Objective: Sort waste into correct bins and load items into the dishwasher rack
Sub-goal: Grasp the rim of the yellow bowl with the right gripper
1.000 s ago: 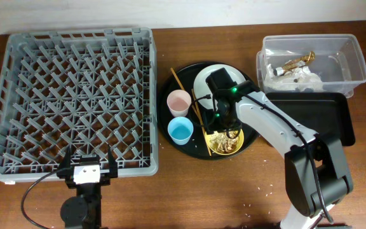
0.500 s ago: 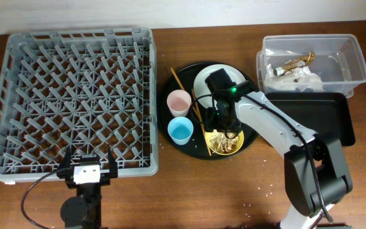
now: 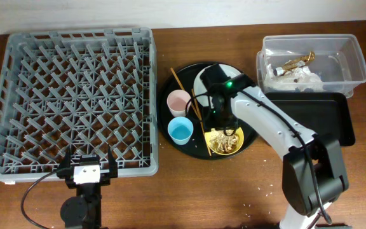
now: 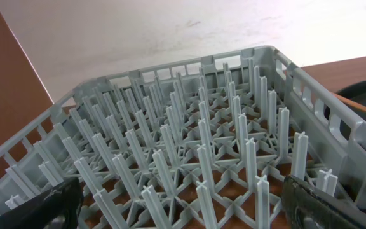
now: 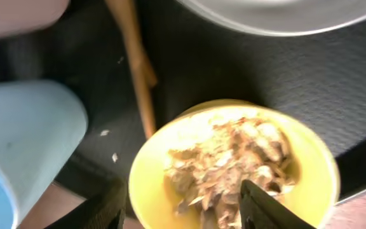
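The right claw point(image 5: 183, 200), jaws partly apart and clamped on nothing, hangs over the small yellow bowl point(image 3: 225, 141) of beige food scraps point(image 5: 224, 159) on the round black tray point(image 3: 184, 151) mid-worktop. In the last second its arm has only edged toward the far edge, and the bowl is unmoved, so the scraps probably await binning. The left claw point(image 3: 86, 166), jaws wide, sits at the near edge beside the large grey plastic rack point(image 3: 18, 95).

Wide-spread left pincer point(image 4: 180, 207) overlooks the dishwasher rack point(image 4: 189, 133).
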You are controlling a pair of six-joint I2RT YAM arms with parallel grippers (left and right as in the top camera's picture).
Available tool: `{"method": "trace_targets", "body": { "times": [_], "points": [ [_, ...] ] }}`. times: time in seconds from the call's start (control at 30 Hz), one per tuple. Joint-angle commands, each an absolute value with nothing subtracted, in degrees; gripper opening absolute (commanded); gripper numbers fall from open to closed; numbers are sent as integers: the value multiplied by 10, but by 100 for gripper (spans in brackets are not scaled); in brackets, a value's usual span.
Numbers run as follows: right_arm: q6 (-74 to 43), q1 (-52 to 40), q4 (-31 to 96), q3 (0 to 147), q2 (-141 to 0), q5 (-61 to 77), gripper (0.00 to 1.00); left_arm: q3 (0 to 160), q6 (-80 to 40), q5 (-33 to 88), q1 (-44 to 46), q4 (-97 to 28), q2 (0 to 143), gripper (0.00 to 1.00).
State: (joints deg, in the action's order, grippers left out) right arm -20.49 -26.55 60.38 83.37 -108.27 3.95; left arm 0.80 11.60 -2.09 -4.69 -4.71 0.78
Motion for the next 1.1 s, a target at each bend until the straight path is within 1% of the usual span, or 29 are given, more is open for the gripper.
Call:
{"method": "trace_targets", "body": {
  "times": [0.0,0.13,0.23,0.5,0.77,0.9,1.03,1.07],
  "points": [
    [-140,-313,612,842,-1066,55,58,5,125,-17,-51,-48,4,99],
    [-107,-371,614,841,-1071,-33,59,5,125,-17,-51,-48,4,99],
    [-88,-400,606,830,-1077,-51,58,5,125,-17,-51,-48,4,99],
    [-88,-408,598,808,-1085,-128,58,5,125,-17,-51,-48,4,99],
    [-91,-398,600,796,-1085,-124,58,5,125,-17,-51,-48,4,99],
    [-90,-385,588,769,-1085,-79,54,5,125,-17,-50,-48,4,99],
    [-90,-385,576,752,-1085,-77,52,5,125,-17,-51,-48,4,99],
    [-90,-385,576,752,-1085,-77,50,5,125,-17,-51,-48,4,99]
  ]
}}
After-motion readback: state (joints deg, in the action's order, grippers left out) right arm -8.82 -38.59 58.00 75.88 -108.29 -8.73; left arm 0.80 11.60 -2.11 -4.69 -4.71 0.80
